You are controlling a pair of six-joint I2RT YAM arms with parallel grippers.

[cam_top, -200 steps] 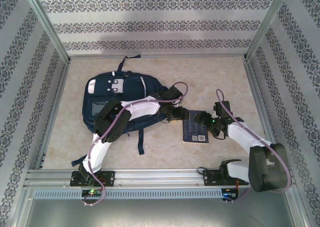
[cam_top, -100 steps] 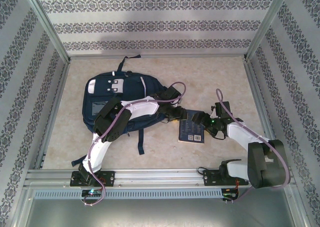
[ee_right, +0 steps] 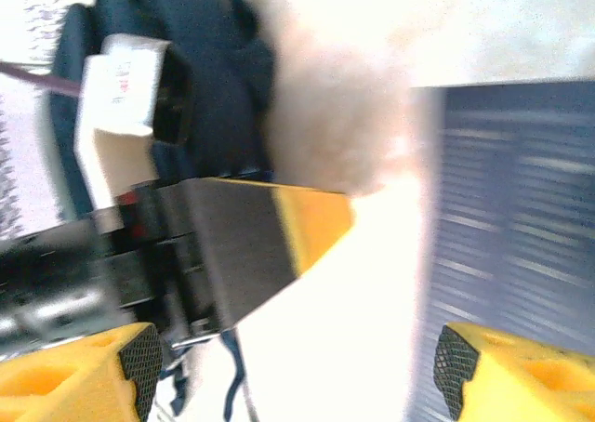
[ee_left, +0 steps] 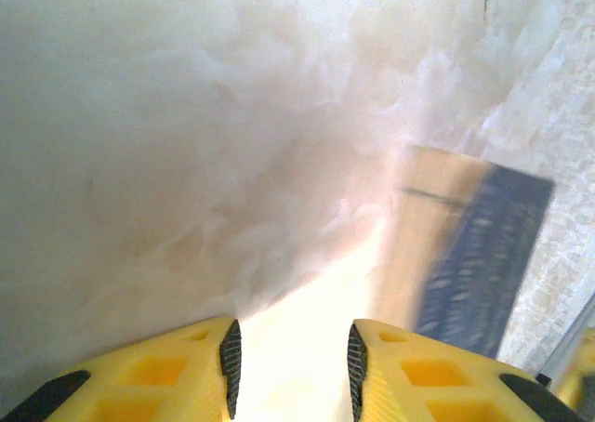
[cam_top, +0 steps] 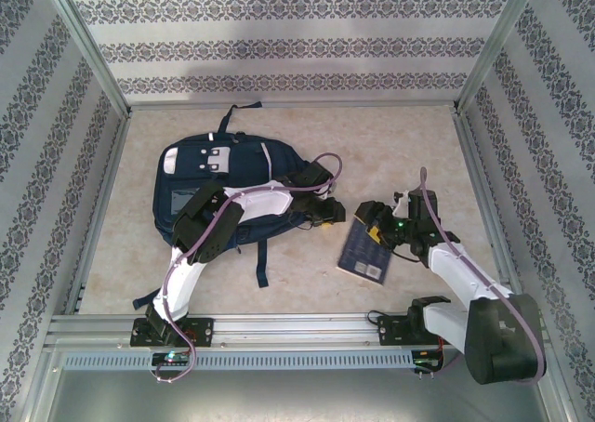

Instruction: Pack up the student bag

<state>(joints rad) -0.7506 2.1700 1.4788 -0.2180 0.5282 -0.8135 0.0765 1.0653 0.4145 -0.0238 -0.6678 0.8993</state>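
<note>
Two arms meet just right of the bag (cam_top: 209,176)
Our left arm bends across the flat-lying bag, its claw (ee_left: 290,362) slightly parted, pinching nothing. Our right arm stretches toward it, claw (ee_right: 297,362) spread wide over the book (cam_top: 364,257) right of the bag.

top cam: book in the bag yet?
No, the book lies on the table to the right of the student bag, fully outside it.

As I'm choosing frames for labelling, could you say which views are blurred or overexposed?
Top external: sharp, evenly lit, student bag and book crisp. Left wrist: book smeared, glare above the left pincer. Right wrist: blown-out white at the right pincer, book streaked.
</note>
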